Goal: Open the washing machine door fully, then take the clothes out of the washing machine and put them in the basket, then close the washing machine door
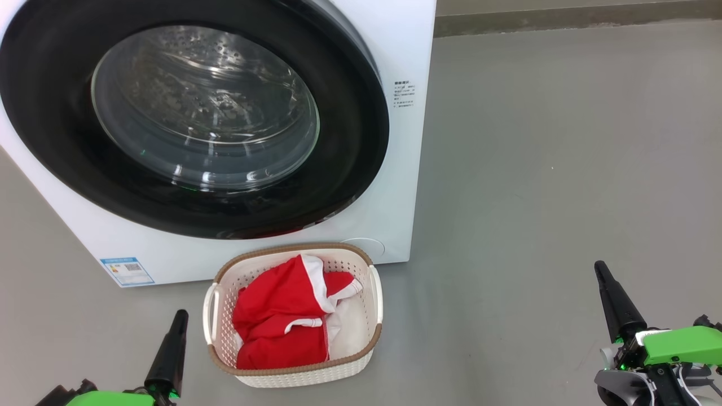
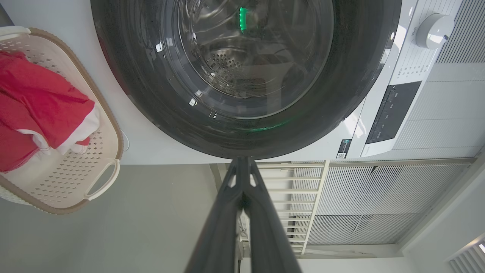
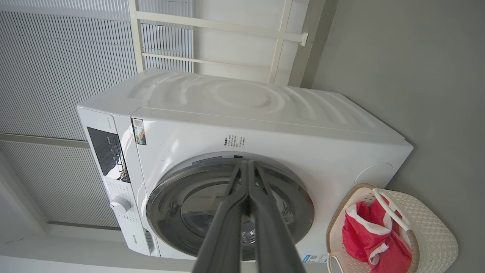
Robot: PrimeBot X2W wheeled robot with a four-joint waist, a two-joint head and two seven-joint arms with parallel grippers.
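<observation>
Looks close to done. Shows the door (image 1: 197,113) lying flush on the front of the washer (image 1: 406,169), with no gap at the black rim, so judged closed. Shows the clothes (image 1: 282,321) heaped in the basket (image 1: 299,376), set on the floor (image 1: 564,169) just in front of the washer, below the door.

Has the left gripper (image 1: 179,318) low and just left of the basket, fingers pressed together with nothing between them. Has the right gripper (image 1: 601,272) well off to the right, likewise pinched to a point and empty.

Expect the clothes to be light, soft and limp: no shape of their own, draping and trailing once lifted, apt to catch on the basket rim. Pinch a raised fold near the white trim on top of the heap, not a flat panel. Needs little squeeze, but a deep bite, to avoid slipping off thin fabric.

Expect the door to be stiff and fairly heavy, swinging as one piece. Treat the glossy rim as slippery for narrow fingers and the glass bowl as no place for hard pushing. Take hold at the free edge of the rim. Suspect a pull at the small dark notch (image 3: 237,156) beside the printed text (image 3: 235,141), though too small to be sure. To test the latch, press flat on the rim.
</observation>
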